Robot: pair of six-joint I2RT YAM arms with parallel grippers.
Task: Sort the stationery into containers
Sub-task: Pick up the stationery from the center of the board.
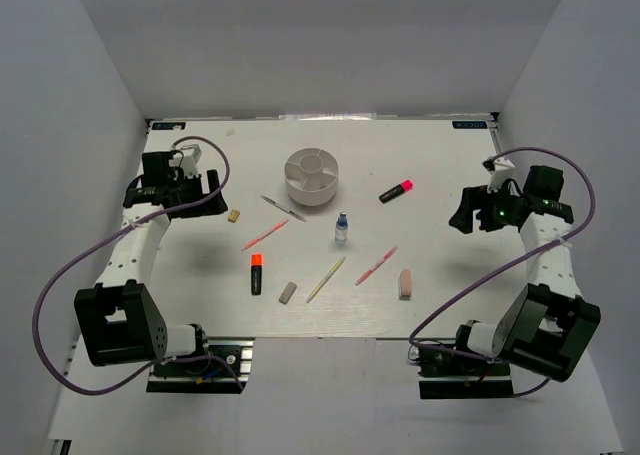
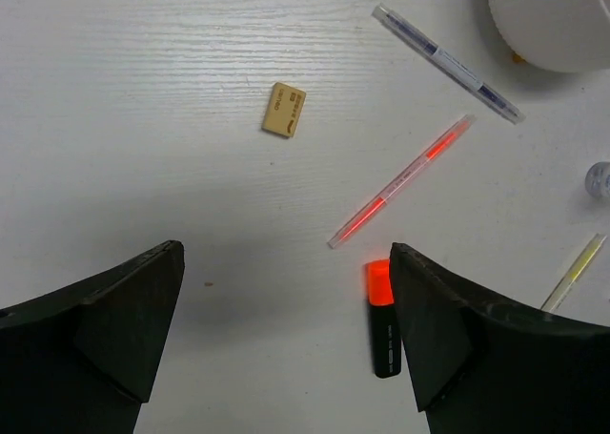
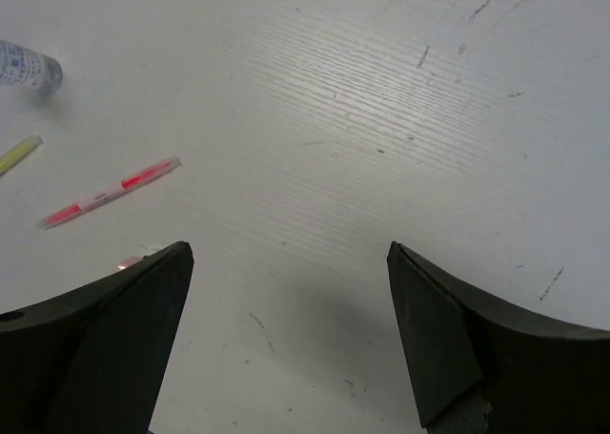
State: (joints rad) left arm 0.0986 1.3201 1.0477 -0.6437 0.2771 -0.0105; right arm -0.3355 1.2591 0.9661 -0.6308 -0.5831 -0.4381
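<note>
Could easily send the thin pens (image 1: 265, 235) rolling with a shallow pinch, or topple the little bottle (image 1: 341, 229) standing just near-side of the tub (image 1: 300, 194). Left gripper (image 2: 286, 262) spread wide, right gripper (image 3: 289, 258) too, nothing held. Stationery all loose, none in the tub; orange-capped highlighter (image 2: 383, 320) near-left of the tub, well to the near-right of the left fingers.

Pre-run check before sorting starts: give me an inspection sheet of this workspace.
Surface: white table, faint scuffs.
Job's things: white tub, nothing seen inside; two highlighters, four pens, three erasers, one bottle, all loose on the table.
Clutter: nothing seen.
Grippers: left gripper and right gripper open, empty.
Cables: a purple cable loops beside each arm, off the stationery.
Surroundings: plain white walls on three sides.
</note>
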